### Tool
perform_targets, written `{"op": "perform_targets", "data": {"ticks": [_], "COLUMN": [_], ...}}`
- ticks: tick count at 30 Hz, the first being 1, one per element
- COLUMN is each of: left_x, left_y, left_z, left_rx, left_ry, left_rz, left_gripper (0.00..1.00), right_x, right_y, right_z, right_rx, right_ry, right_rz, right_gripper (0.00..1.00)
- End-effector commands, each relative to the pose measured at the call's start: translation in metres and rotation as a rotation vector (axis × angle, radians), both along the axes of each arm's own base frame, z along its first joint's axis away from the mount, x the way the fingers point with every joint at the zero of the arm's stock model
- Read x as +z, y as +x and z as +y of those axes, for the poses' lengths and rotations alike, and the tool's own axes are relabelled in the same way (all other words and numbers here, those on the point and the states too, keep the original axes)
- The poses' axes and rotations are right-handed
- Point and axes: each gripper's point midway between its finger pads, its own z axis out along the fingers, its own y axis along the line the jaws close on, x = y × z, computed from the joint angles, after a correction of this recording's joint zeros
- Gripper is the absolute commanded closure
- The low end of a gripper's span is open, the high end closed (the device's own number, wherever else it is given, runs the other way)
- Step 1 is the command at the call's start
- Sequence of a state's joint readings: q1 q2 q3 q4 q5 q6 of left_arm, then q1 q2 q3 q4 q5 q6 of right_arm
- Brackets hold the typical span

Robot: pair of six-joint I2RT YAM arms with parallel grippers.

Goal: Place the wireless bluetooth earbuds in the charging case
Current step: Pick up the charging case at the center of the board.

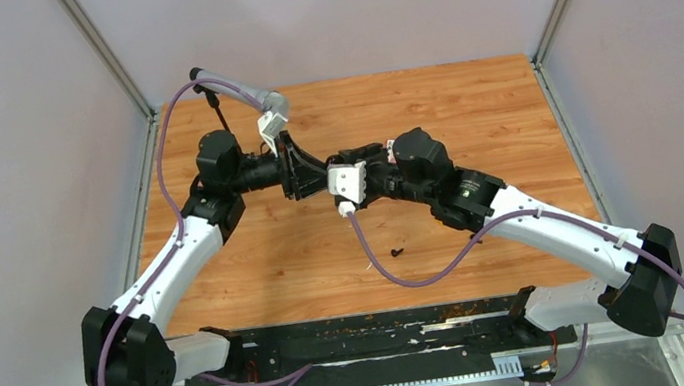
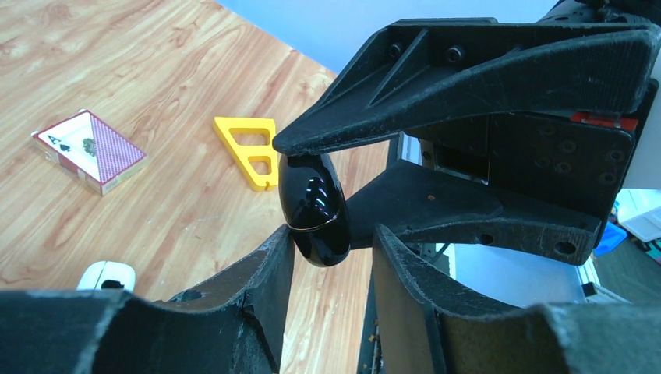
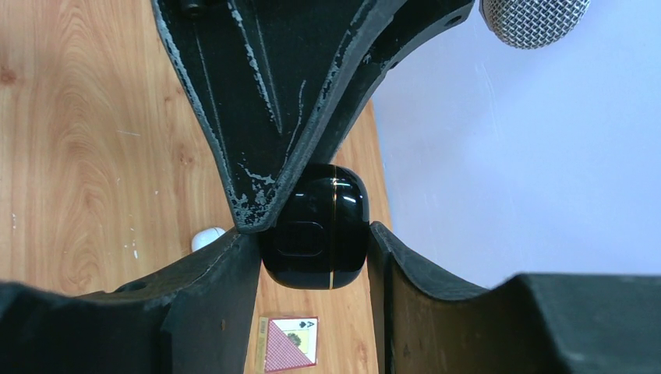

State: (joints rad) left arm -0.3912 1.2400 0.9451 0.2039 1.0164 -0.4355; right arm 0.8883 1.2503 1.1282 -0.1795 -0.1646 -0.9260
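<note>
Right claw (image 3: 314, 241): closed on the black charging case (image 2: 313, 206). In the right wrist view both of its fingers press the case's sides at frame centre. The case is glossy, its lid seam is shut, and it is held clear of the bench (image 2: 156, 62).

Left claw (image 2: 334, 238): partly open, straddling the lower end of the same case. In the left wrist view the finger at lower left (image 2: 257, 288) lies against the case. A narrow gap shows between the case and the finger at lower right (image 2: 413, 288). No full grip is seen on this side.

Top view: the two claws meet nose to nose at mid-frame above the bench, and the case is hidden between them.

One tiny black earbud (image 1: 396, 249) lies on the bench below the right claw, well apart from it. It is too small for detail.

Other items, left wrist view:
- A playing-card box (image 2: 90, 150) lies at left.
- A yellow triangular piece (image 2: 251, 146) lies flat at upper centre.
- A small white rounded object (image 2: 107, 274) sits at lower left, partly hidden.
</note>
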Motion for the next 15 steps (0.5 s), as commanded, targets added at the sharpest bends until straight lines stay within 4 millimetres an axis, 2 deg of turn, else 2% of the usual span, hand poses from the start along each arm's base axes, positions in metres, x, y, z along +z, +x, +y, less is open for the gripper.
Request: {"op": "perform_targets", "data": {"ticks": [1,7,15], "left_x": [0.011,0.02,0.022], "left_y": [-0.001,-0.009,-0.006], "left_z": [-0.004,-0.006,-0.008], "left_rx": [-0.023,-0.078,-0.072], "left_ry": [-0.034,-0.069,-0.081], "left_rz": [-0.038,-0.045,-0.031], "left_gripper": [0.52,0.53,0.54], "right_x": [0.026,0.025,0.025], "right_y": [-0.005,-0.006,-0.008], "right_z": [0.01,0.009,0.007], "right_rx": [0.032,0.027,0.022], "right_ry": [0.052,0.055,0.063], "right_rz": [-0.093,-0.09,-0.084], "right_gripper": [0.78,0.78,0.78]}}
